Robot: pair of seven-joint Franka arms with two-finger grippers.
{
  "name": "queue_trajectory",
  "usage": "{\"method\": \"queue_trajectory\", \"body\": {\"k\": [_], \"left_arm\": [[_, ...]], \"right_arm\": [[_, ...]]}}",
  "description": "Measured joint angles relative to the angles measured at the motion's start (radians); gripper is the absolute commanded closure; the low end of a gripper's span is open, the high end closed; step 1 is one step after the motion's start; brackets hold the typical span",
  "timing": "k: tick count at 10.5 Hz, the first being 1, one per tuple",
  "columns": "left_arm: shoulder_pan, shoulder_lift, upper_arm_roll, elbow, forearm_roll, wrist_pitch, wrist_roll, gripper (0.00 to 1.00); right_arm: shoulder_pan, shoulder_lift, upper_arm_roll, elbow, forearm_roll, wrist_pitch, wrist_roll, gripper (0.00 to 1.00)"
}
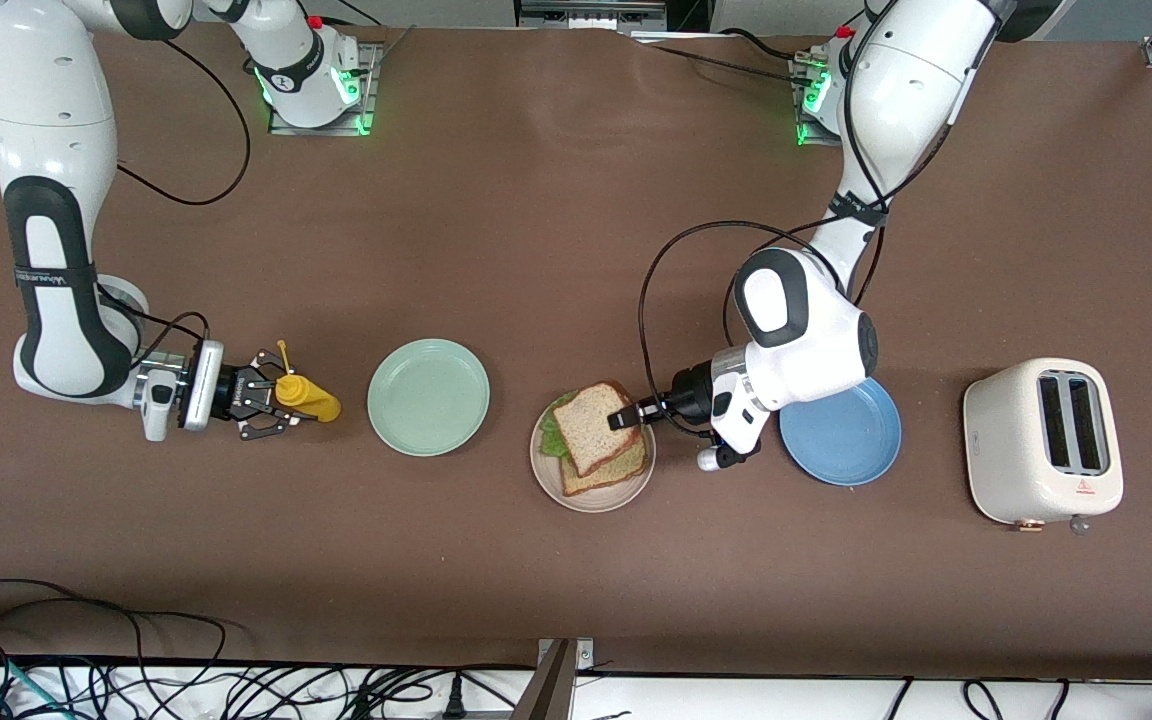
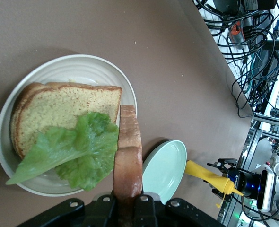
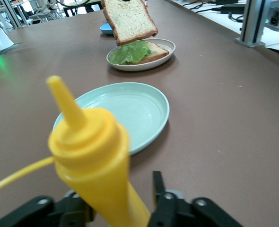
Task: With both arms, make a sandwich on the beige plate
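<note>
From the front you see the left gripper (image 1: 628,417) clamped on a bread slice (image 1: 595,425) over the beige plate (image 1: 591,497); its wrist view shows lettuce (image 2: 75,151) on the lower slice (image 2: 59,111); the right gripper (image 3: 120,208) stands parted around the mustard bottle (image 3: 94,161).

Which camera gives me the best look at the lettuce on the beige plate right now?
The left wrist view: the lettuce fills the middle, lying on the bottom slice and hanging over the plate's rim. The front view shows only a green edge beside the top slice. The right wrist view shows it small and far off.
</note>
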Motion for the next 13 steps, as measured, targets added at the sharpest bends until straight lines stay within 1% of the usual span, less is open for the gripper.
{"method": "queue_trajectory", "body": {"k": [3,6,7,8,10,11,12,13], "left_arm": [[-0.013,0.016,0.0,0.001,-0.019,0.028,0.001,1.0],[-0.026,0.05,0.0,0.014,-0.019,0.037,0.006,1.0],[-0.028,0.054,0.0,0.017,-0.019,0.04,0.007,0.47],[-0.028,0.054,0.001,0.021,-0.019,0.041,0.009,0.0],[-0.028,0.054,0.012,0.034,-0.004,0.046,0.018,0.0],[-0.028,0.053,0.026,0.044,0.025,0.051,0.019,0.0],[-0.024,0.053,0.039,0.049,0.059,0.053,0.019,0.0],[-0.016,0.053,0.046,0.05,0.091,0.054,0.019,0.0]], "right_arm": [[-0.001,-0.012,-0.057,0.001,-0.001,-0.029,-0.004,0.0],[-0.001,-0.05,-0.148,-0.02,-0.015,-0.055,-0.002,0.0],[-0.002,-0.078,-0.177,-0.04,-0.034,-0.054,0.018,0.0],[-0.003,-0.113,-0.194,-0.055,-0.077,-0.046,0.08,0.0],[-0.002,-0.202,-0.194,-0.06,-0.2,0.011,0.312,0.0],[0.0,-0.256,-0.184,-0.061,-0.278,0.04,0.459,0.0],[0.0,-0.308,-0.159,-0.061,-0.372,0.081,0.6,0.0],[0.001,-0.361,-0.118,-0.061,-0.476,0.135,0.75,0.0]]}}
